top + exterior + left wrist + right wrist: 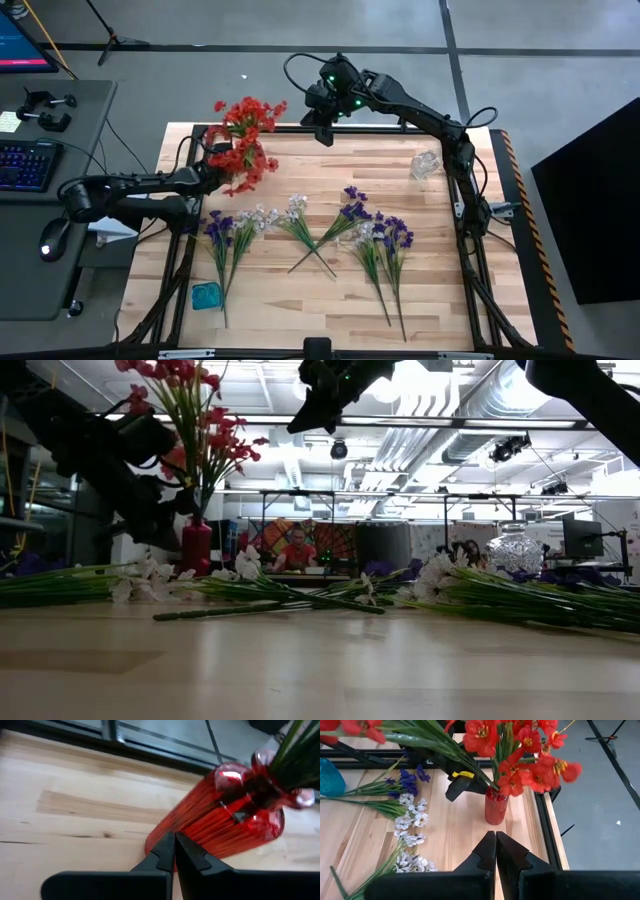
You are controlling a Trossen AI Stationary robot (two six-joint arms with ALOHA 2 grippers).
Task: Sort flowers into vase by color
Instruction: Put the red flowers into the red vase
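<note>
Red flowers (245,140) fill a red vase (496,806); both grippers, left (174,851) and right (495,847), are closed and empty nearby.

Left of your wooden surface (330,300) sits a grey desk (60,130) carrying a keyboard (25,165) and mouse (52,238). Beyond the far edge, a person (297,550) sits in the room behind.

Both arms are dark, built of slim jointed segments, with black cables looping along them. The right arm (420,115) carries small green lights near its wrist. Each claw has two matte black, wedge-shaped fingers (487,851).
</note>
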